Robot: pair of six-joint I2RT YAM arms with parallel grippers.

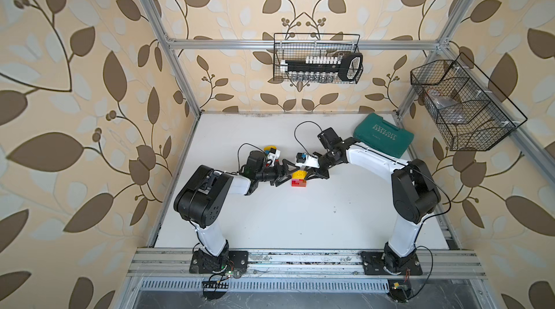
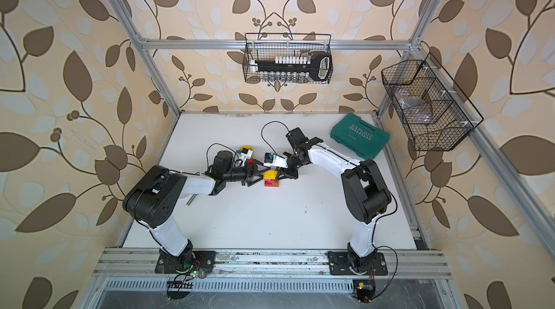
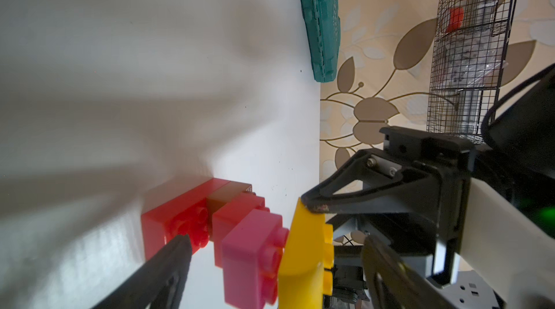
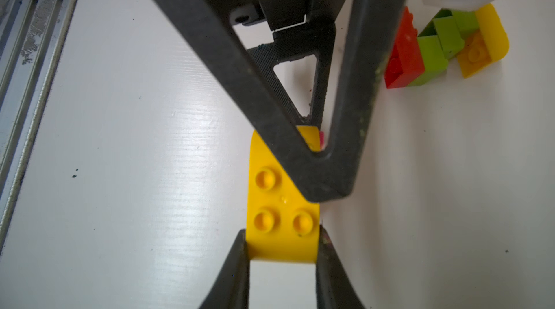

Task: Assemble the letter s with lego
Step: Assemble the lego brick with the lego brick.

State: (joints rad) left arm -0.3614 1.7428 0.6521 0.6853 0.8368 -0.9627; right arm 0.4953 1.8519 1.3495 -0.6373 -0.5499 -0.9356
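Right fingers [image 4: 237,265] are clamped tight on the yellow brick [image 4: 282,223], seating it on the red-pink stack [image 3: 240,232] mid table [image 1: 300,226]. Left fingers [image 3: 168,262] gape wide around the stack, gripping nothing. Next up, I reckon: press it down square, then let go.

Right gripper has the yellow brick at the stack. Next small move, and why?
Probably press the yellow brick further onto the pink brick. The right gripper is shut on it, and the left wrist view shows pink studs in a gap between the two, so it looks not fully seated. The left gripper stands open around them.
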